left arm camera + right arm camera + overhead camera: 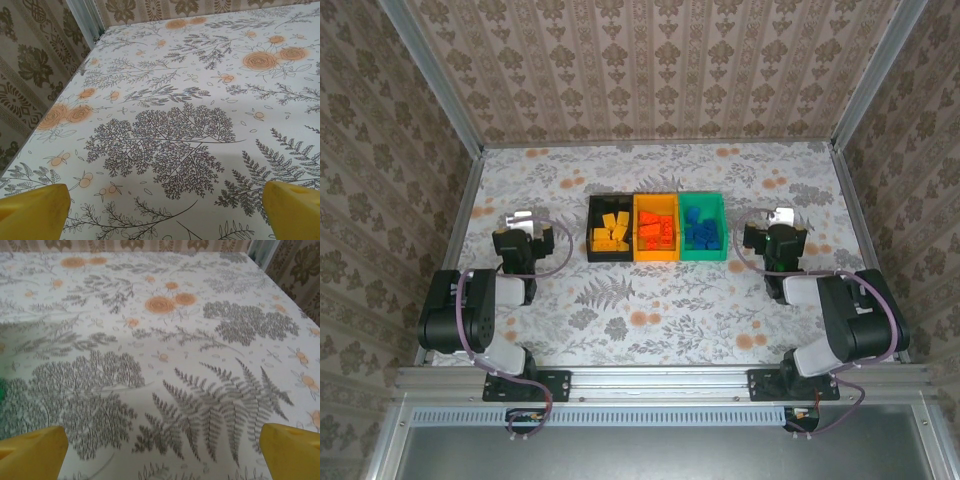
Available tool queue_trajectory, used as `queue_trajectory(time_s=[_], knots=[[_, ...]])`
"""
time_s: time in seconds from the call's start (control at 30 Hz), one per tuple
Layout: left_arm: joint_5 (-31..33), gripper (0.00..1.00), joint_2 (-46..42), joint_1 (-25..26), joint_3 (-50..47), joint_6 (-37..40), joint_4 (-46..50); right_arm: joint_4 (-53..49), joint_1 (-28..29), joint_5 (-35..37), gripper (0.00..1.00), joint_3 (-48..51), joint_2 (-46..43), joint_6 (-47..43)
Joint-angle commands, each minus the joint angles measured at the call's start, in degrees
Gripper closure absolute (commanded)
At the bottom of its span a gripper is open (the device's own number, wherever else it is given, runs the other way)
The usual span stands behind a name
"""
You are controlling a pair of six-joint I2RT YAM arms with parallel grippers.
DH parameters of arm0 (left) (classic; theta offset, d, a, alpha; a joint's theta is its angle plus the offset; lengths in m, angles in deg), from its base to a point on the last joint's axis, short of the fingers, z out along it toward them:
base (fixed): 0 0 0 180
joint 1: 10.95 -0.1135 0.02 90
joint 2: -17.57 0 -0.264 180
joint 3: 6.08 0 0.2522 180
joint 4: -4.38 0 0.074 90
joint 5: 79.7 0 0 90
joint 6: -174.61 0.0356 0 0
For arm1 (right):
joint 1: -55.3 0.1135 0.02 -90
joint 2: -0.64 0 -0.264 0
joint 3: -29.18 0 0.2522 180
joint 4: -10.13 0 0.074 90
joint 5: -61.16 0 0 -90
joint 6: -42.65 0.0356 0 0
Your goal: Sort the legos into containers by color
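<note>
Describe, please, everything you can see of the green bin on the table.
The green bin is a small open rectangular container, plastic by its look, standing upright at the right end of the joined row, its left wall against the orange bin. It rests on the flowered table and holds several blue legos.

The left arm and the right arm were built alike, with bulky black joint housings joined by pale grey links. A thin purplish cable ran in loops along each arm. Each arm sat on a flat black base plate dotted with small pale fasteners, and a further cable loop hung just beneath it. The left gripper and the right gripper had black bodies capped by a shiny silver part. Seen from the wrists, the left gripper's fingers and the right gripper's fingers were smooth, bright yellow blocks with softly rounded edges.
</note>
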Motion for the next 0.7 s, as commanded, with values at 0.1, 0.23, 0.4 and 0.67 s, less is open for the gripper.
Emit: queue_trajectory(time_s=[0.1,0.23,0.4,0.67], knots=[[-0.6,0.0,0.2,-0.2,0.8,-0.9,-1.6,5.0,-1.6,-7.2,0.0,0.4,1.2,-0.4],[-0.6,0.0,0.2,-0.2,0.8,-0.9,-1.6,9.3,-1.2,-6.1,0.0,0.7,3.0,-0.9],[-0.6,0.0,0.2,-0.2,0.8,-0.9,-1.6,7.6,-2.1,-7.1,0.0,0.7,2.1,0.1],[-0.6,0.0,0.2,-0.2,0.9,-0.9,-1.6,7.8,-2.1,-7.1,0.0,0.8,2.3,0.0]])
